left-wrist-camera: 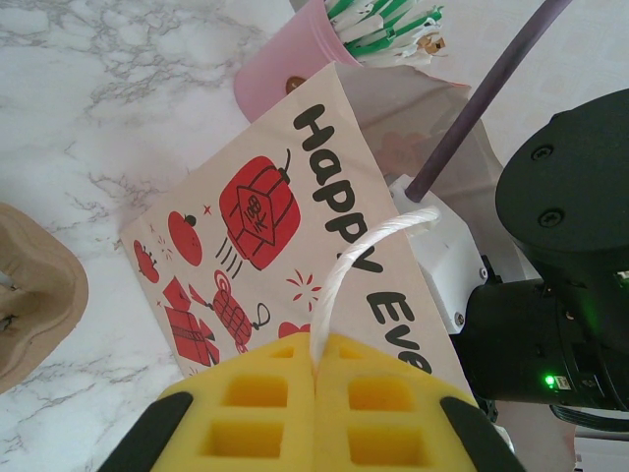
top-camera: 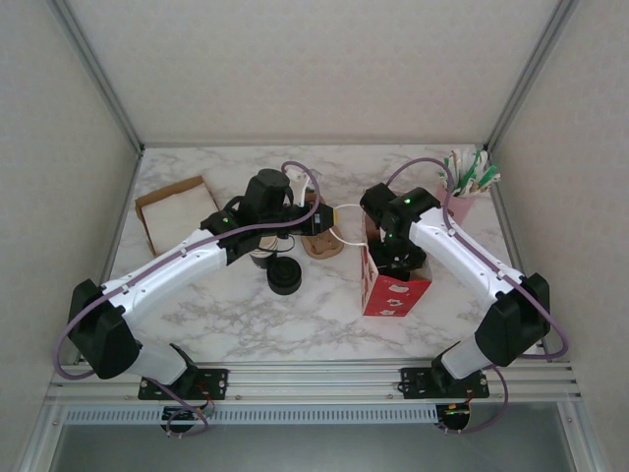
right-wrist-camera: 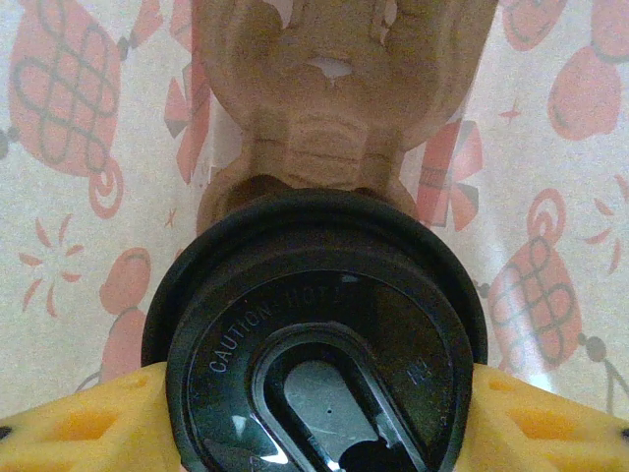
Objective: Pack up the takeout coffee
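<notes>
The takeout coffee [right-wrist-camera: 314,334] shows its round black lid, marked "CAUTION HOT", from above. My right gripper [right-wrist-camera: 314,433] is shut on it, one yellow pad [right-wrist-camera: 88,423] on each side of the lid. Printed bag paper surrounds it, and a brown pulp carrier [right-wrist-camera: 339,108] lies just beyond the lid. Seen from above, the right gripper [top-camera: 391,258] hangs over the mouth of the red-and-white paper bag [top-camera: 395,290]. My left gripper [left-wrist-camera: 316,354] is shut on the bag's white handle [left-wrist-camera: 339,285], holding it out to the left of the bag [left-wrist-camera: 256,226]. The cup's sides are hidden.
A second brown pulp carrier [top-camera: 322,241] stands left of the bag, by the left gripper [top-camera: 319,218]. Loose black lids [top-camera: 285,278] and stacked cups [top-camera: 260,258] sit under the left arm. A pink cup of sachets [top-camera: 462,202] stands at the back right, flat brown bags [top-camera: 177,211] at the back left.
</notes>
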Available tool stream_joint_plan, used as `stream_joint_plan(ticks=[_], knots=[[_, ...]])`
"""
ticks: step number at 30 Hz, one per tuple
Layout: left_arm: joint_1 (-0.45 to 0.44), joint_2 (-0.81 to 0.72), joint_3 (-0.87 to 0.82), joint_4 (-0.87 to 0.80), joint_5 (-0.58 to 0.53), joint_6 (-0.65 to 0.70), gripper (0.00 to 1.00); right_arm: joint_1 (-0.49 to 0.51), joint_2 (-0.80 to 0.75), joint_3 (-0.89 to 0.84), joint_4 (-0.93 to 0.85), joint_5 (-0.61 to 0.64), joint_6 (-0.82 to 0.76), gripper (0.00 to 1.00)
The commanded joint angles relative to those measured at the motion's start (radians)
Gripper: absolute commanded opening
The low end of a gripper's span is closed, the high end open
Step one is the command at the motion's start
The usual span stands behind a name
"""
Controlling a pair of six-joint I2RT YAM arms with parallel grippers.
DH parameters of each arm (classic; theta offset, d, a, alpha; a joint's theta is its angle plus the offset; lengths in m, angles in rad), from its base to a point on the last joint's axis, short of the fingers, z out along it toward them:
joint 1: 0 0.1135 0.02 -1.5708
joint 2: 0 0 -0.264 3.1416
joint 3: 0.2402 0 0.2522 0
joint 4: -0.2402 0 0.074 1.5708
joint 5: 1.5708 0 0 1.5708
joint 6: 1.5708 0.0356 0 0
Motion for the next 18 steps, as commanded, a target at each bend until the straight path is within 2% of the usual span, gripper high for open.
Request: stream_joint_plan(ticks=[1,18], knots=[[-0.006,-0.004,0.009,0.017,-0.011,-0.006,0.00,-0.002,0.001,-0.001,-0.008,0.000,-0.003,0.61],[-0.006,-0.002,0.012,0.015,-0.011,-0.006,0.00,-0.002,0.000,0.015,-0.010,0.000,-0.009,0.61]])
